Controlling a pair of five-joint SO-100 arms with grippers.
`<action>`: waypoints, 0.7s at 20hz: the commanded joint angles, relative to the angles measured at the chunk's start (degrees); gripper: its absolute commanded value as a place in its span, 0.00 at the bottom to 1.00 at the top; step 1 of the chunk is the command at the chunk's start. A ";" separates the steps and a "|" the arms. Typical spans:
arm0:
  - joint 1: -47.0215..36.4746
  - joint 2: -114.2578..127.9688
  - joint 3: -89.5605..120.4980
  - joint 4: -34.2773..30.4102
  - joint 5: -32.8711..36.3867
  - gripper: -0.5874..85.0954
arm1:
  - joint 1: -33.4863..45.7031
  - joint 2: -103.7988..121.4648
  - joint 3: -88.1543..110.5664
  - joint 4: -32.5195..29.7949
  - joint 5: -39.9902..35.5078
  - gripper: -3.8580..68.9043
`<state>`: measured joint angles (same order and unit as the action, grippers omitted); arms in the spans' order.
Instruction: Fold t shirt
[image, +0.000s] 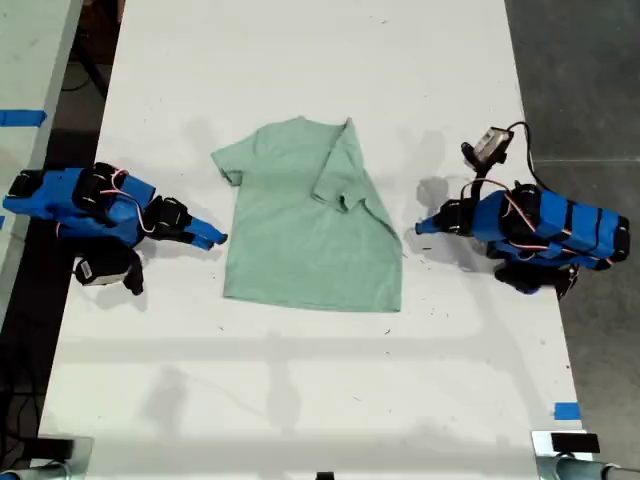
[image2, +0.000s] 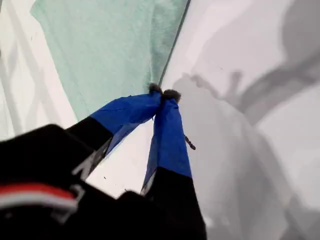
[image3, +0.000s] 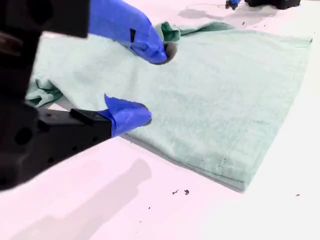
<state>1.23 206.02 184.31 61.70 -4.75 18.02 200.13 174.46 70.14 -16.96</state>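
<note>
Soft, light t shirt (image: 300, 240) will drape; pinch the exterior view's 9 o'clock sleeve. My first tool (image2: 162, 93) is closed on nothing, my second tool (image3: 152, 82) spread.

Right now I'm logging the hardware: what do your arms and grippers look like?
Both arms are blue plastic with black motor blocks and thin red and white cables. My first gripper and my second gripper have blue tapered fingers on black bases.
</note>
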 joint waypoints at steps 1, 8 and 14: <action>0.18 0.26 0.35 -1.23 0.70 0.20 | 0.00 0.97 2.55 0.18 0.62 0.06; 0.18 0.26 0.35 -1.23 0.70 0.20 | 0.00 0.97 2.55 0.35 1.05 0.06; 0.18 0.26 0.35 -1.23 0.70 0.20 | -0.09 0.97 2.55 0.35 1.14 0.06</action>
<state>1.32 206.02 184.31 61.70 -4.75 18.02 200.13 174.46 70.14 -16.35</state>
